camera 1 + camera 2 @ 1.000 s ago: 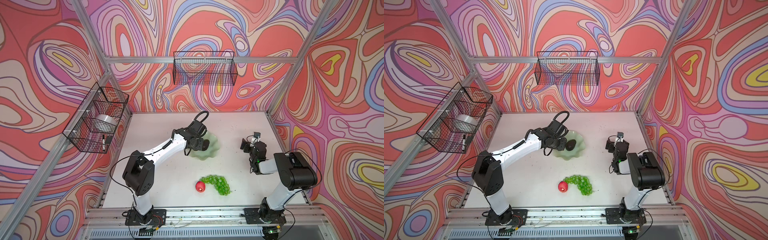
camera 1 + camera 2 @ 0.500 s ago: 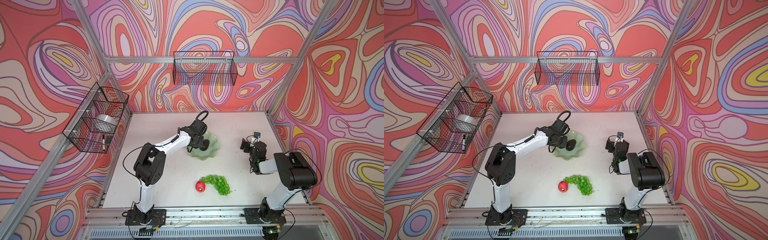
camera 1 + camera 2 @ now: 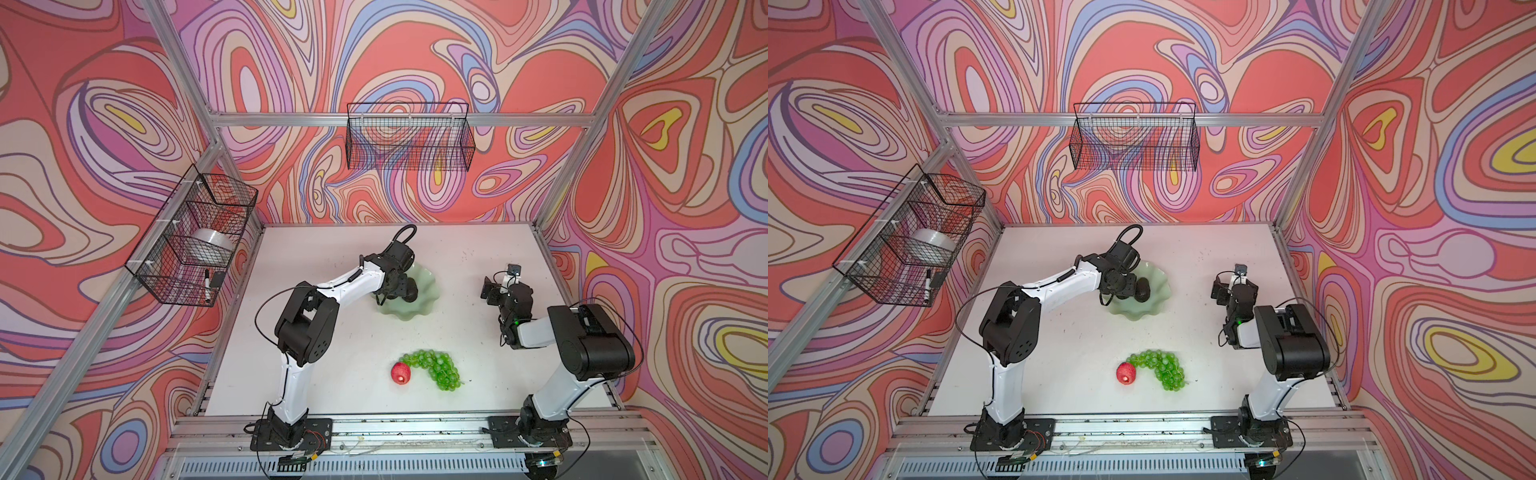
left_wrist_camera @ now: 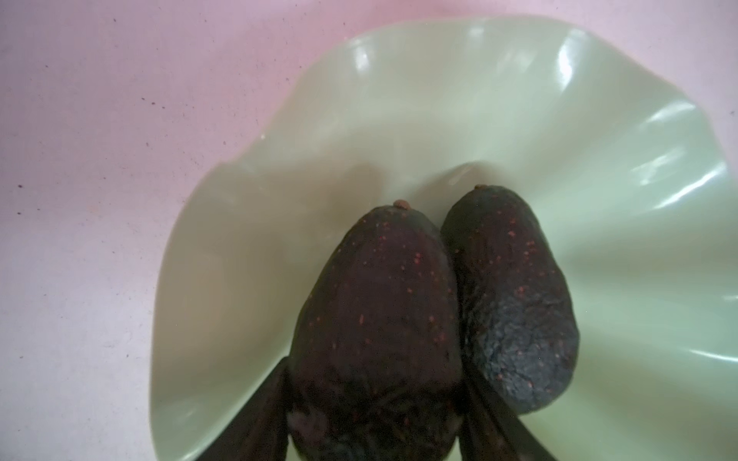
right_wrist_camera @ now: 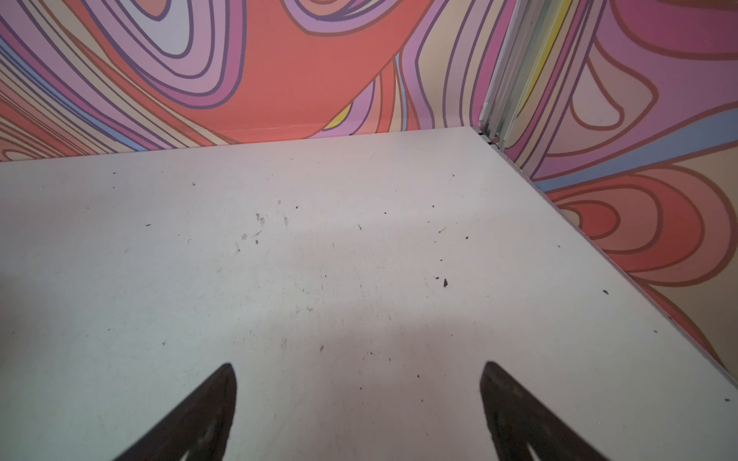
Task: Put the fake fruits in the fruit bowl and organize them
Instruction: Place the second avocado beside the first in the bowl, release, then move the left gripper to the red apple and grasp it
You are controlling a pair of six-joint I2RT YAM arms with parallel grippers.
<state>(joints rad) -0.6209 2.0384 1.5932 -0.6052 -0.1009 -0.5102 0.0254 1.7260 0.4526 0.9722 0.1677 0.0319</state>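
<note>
The pale green fruit bowl point(image 3: 420, 311) point(image 3: 1144, 312) point(image 4: 399, 99) sits mid-table. Two dark avocados lie side by side in it. My left gripper point(image 3: 401, 286) point(image 3: 1133, 286) point(image 4: 375, 369) reaches in over the bowl's left rim, and its fingers press against both sides of one avocado point(image 4: 379, 299) with no gap showing. The other avocado point(image 4: 515, 287) point(image 3: 1143, 289) touches it. A red apple-like fruit point(image 3: 400, 372) point(image 3: 1126, 372) and a bunch of green grapes point(image 3: 436, 368) point(image 3: 1160, 368) lie near the front. My right gripper point(image 3: 490, 286) point(image 3: 1219, 291) point(image 5: 357, 365) stands open and empty over bare table at the right.
A black wire basket point(image 3: 409, 141) hangs on the back wall. Another wire basket point(image 3: 195, 237) on the left rail holds a tape roll point(image 3: 212, 245) and a marker. Patterned walls and aluminium posts close in the white table.
The left arm's elbow has swung nearer and higher while its gripper stayed over the bowl with the avocado. The right arm, the red fruit and the grapes have not moved.
</note>
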